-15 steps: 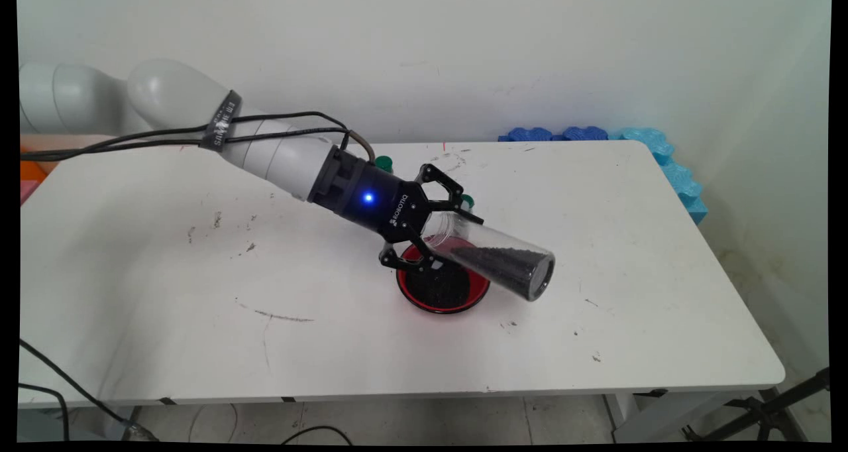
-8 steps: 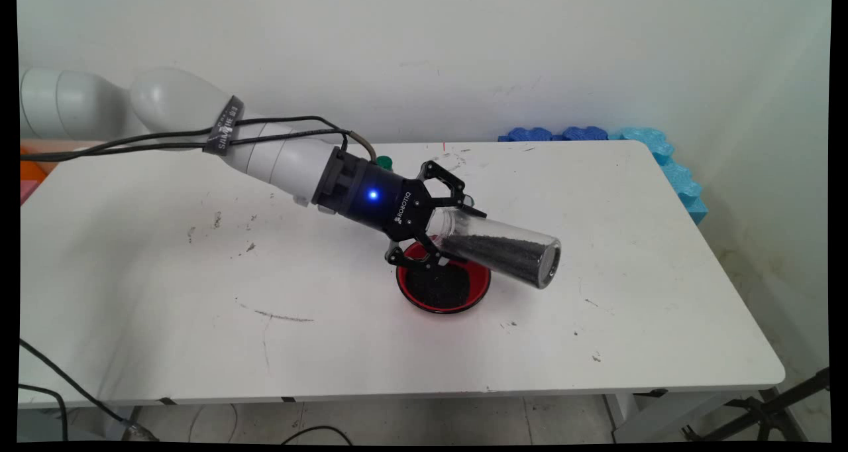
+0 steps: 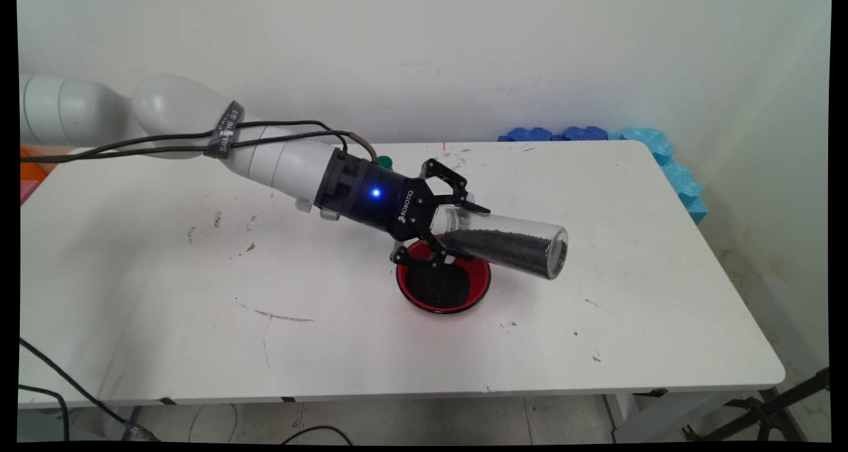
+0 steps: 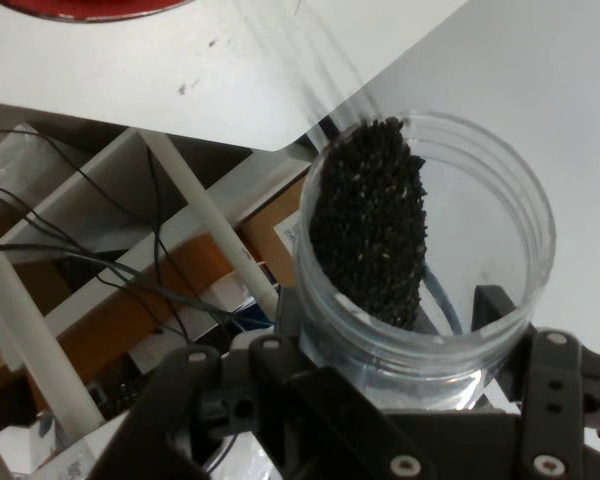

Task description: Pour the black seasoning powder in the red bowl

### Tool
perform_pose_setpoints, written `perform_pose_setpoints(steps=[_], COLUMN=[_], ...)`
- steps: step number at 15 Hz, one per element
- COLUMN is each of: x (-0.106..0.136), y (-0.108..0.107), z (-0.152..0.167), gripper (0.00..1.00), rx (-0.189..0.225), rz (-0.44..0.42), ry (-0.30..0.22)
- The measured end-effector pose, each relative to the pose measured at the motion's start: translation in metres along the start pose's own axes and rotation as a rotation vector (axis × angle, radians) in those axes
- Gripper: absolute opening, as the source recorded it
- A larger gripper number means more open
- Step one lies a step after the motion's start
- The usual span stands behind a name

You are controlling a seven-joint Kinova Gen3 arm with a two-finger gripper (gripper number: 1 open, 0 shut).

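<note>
I've got the black two-finger gripper (image 3: 457, 230) w/ its fingers pinched on a clear plastic jar part-filled w/ black granules (image 3: 507, 245), clamped near the open mouth end. The jar sits nearly on its side in the air, base pointing toward 4 o'clock in the main view, granules lying along its lower wall. In the hand view the jar (image 4: 425, 250) fills the middle, granules banked to one side, and one finger (image 4: 500, 305) is seen against its wall.

Directly under the gripper, on the white table (image 3: 165, 306), is a round red dish holding black granules (image 3: 444, 285); the jar's body hangs over the dish's 2 o'clock edge and beyond it.

Handling, my read: jar looks light, stiff, thin-walled, smooth, so prob slippery under the pads and could rotate in the pinch as the load shifts. Squeezing hard may flex it. The hold near the rim looks workable, tho the filled end hangs far from the pinch.

Around: small green-capped thing (image 3: 384, 162) peeking behind the wrist at 11 o'clock of the dish, can't tell what. Blue foam pieces (image 3: 662, 157) off the table's far right corner, well apart. Black cables (image 3: 285, 124) trail along the arm. Nothing stands betw jar and dish
</note>
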Motion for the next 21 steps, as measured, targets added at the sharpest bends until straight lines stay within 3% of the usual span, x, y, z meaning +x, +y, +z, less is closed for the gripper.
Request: perform_pose_setpoints(steps=[21], x=[0.0025], y=[-0.0009], z=[0.0033], gripper=[0.0], rx=[-0.047], rz=[-0.084], ry=[-0.054])
